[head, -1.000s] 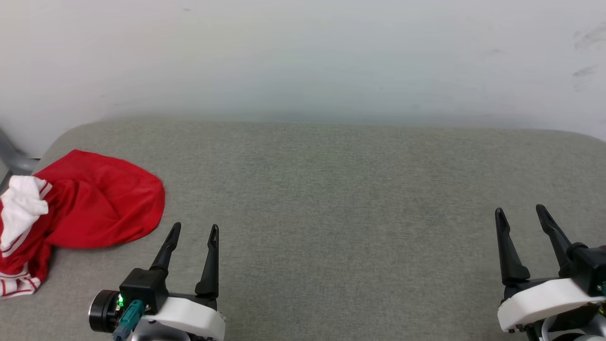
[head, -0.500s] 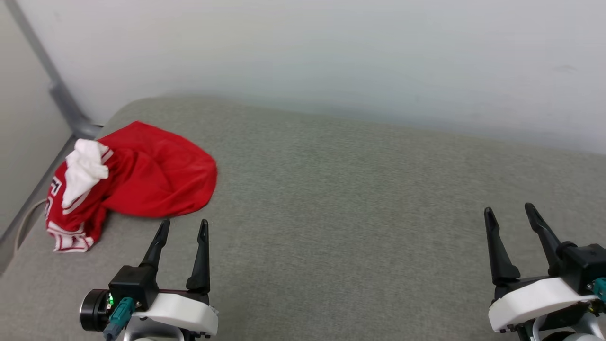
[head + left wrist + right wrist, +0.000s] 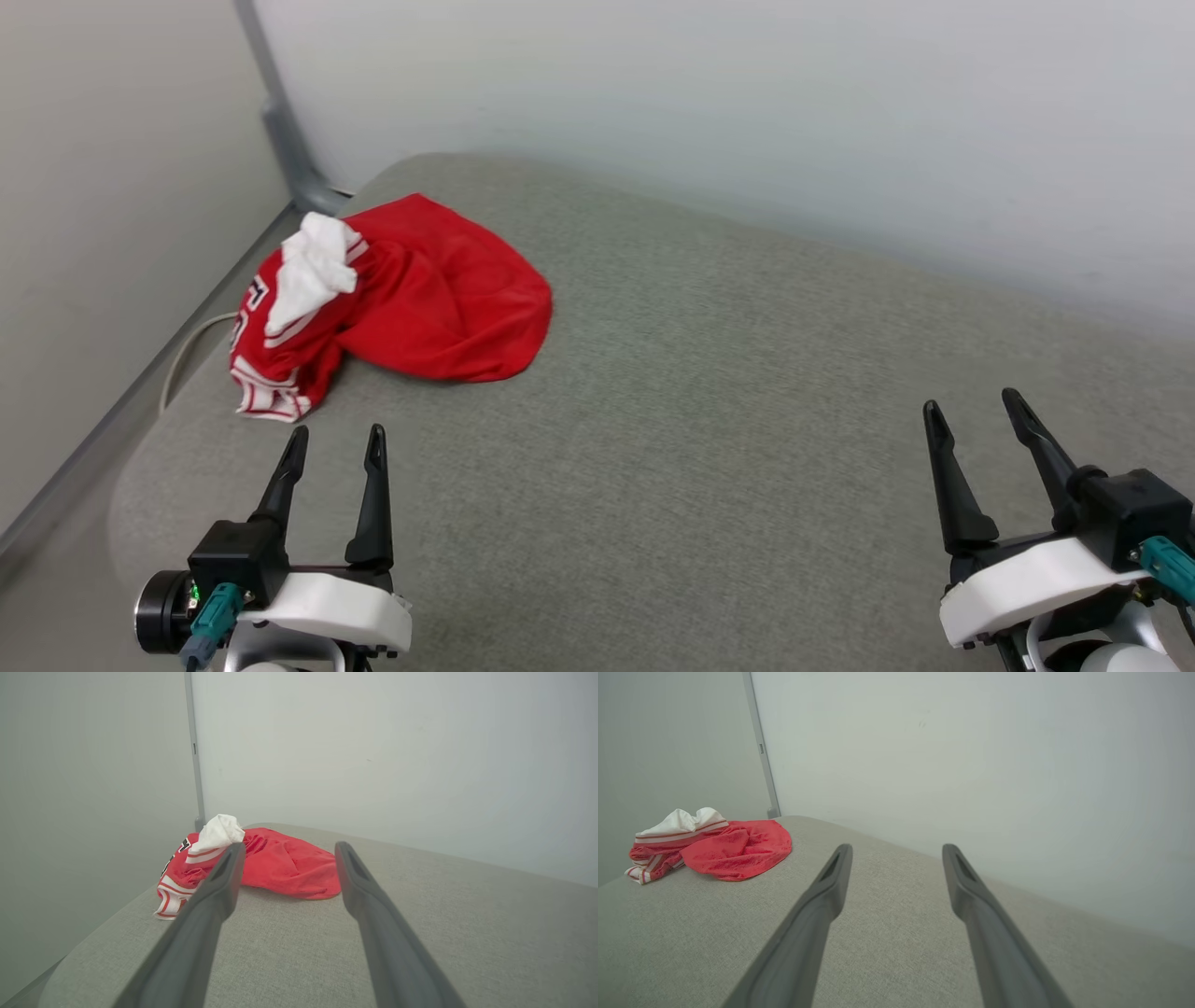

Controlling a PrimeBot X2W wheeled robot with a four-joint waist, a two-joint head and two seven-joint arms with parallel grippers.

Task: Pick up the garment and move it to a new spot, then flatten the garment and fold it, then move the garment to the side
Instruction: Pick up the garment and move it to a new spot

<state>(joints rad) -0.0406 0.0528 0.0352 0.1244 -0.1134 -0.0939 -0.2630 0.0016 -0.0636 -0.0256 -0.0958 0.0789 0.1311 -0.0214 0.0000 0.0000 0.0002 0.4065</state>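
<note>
Head view is swinging toward the robot's left, so the whole picture is shifting; the red jersey (image 3: 448, 299) itself is not moving. It is lying crumpled on the grey bench (image 3: 709, 429), just ahead of the left pincer (image 3: 337, 431), untouched, and well left of the right pincer (image 3: 970, 401). Both pincers are gaping wide, carrying nothing. Pick-up is likely coming next.

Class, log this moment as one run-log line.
garment: crumpled, far left, untouched | left gripper: open, empty | right gripper: open, empty | stage: pre-grasp
</note>
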